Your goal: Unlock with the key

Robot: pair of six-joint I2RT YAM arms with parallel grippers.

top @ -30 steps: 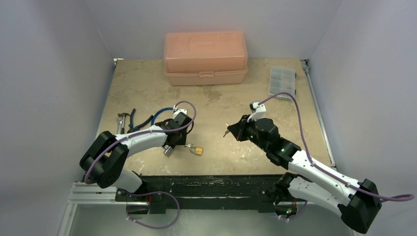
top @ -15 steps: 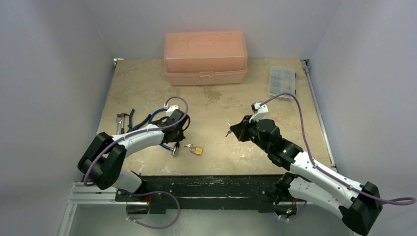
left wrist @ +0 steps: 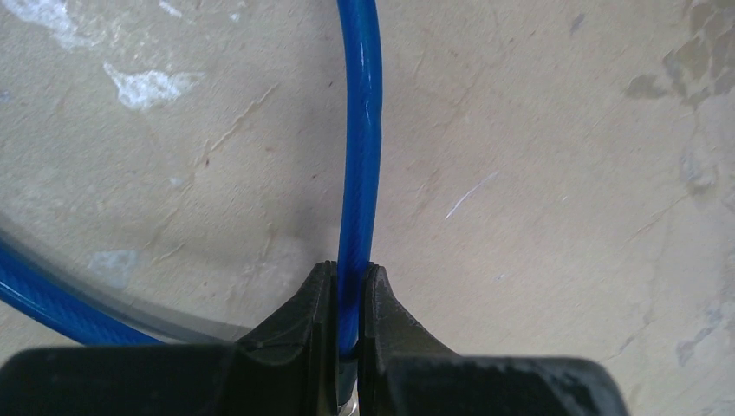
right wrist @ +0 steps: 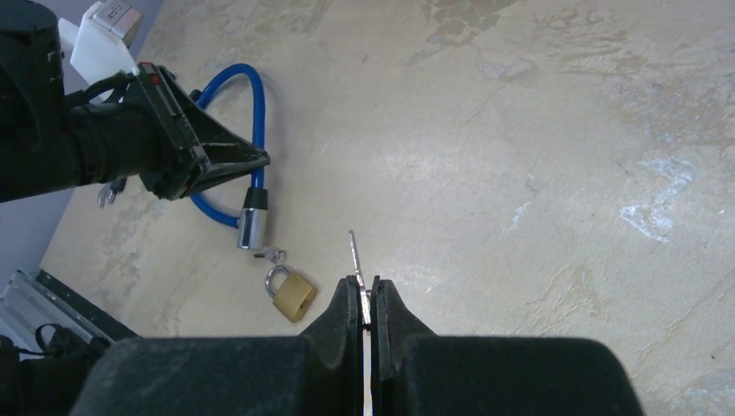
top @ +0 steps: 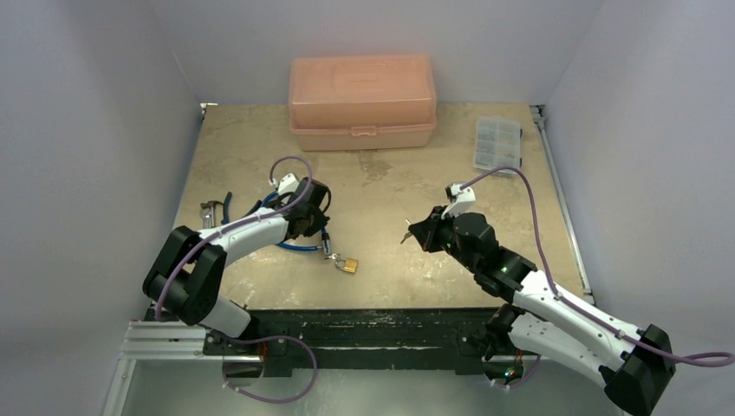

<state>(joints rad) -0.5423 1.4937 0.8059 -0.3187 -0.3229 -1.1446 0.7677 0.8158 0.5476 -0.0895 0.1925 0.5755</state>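
Right wrist view: we are pinching the key [right wrist: 354,251] in our right tool [right wrist: 365,297]. Its jaws are pressed together on the key's head, so the blade is sticking out ahead, raised off the tabletop [right wrist: 563,130] to the right of the padlock [right wrist: 293,295]. Our left tool [left wrist: 348,290] is clamping the blue cable [left wrist: 360,130] just beyond the padlock. We are probably doing this to steady the silver lock barrel at the cable's end, so that it is not sliding when the key goes in.
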